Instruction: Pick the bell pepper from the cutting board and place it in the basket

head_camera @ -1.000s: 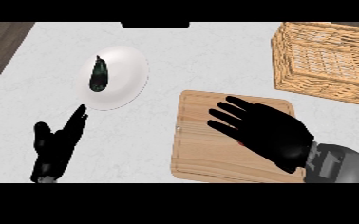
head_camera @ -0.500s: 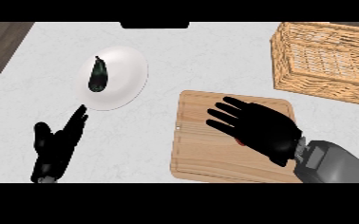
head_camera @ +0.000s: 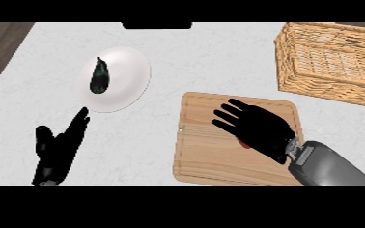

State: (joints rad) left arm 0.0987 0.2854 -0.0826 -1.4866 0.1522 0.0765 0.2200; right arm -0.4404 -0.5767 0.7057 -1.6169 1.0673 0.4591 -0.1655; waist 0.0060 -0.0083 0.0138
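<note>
The bell pepper (head_camera: 245, 143) is on the cutting board (head_camera: 206, 149), mostly hidden under my right hand (head_camera: 258, 128), just a red sliver poking out since I'm covering it from above, fingers spread and not clenched on it yet. The basket (head_camera: 322, 62) waits up right, and my left hand (head_camera: 58, 147) rests open near the plate (head_camera: 128, 79) with a dark veggie (head_camera: 99, 76).

The right hand (head_camera: 258, 129) hides nearly all the bell pepper (head_camera: 245, 144).

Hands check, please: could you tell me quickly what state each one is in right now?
Left hand: open, holding nothing, beside the plate.
Right hand: open, fingers spread over the cutting board, covering something red.
</note>
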